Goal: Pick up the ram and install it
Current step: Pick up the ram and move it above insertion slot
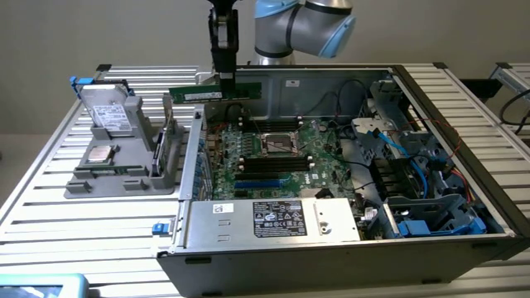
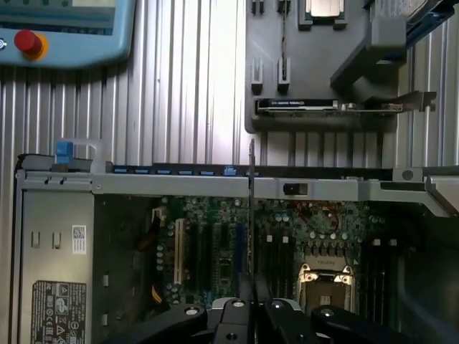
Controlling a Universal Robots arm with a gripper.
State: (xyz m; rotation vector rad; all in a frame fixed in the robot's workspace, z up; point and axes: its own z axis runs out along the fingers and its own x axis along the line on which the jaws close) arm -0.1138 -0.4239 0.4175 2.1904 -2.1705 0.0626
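The ram (image 1: 198, 94) is a long green stick, held level in the air above the back left corner of the open computer case (image 1: 331, 254). My gripper (image 1: 225, 84) is shut on it from above, near the stick's middle. In the wrist view the ram (image 2: 251, 215) appears edge-on as a thin line running out from my gripper (image 2: 251, 304). It hangs over the case wall and the motherboard (image 2: 215, 258). The motherboard (image 1: 273, 155) lies inside the case with dark memory slots (image 1: 273, 163) beside the processor socket (image 1: 280, 141).
A grey parts tray (image 1: 108, 186) stands at the exterior view's left with a hard drive (image 1: 109, 115), a processor (image 1: 101, 154) and an upright expansion card (image 1: 170, 146). The power supply (image 1: 273, 217) fills the case front. Cables and drive cages (image 1: 414, 174) crowd the case's right side. A teach pendant (image 2: 64, 32) lies in front of the tray.
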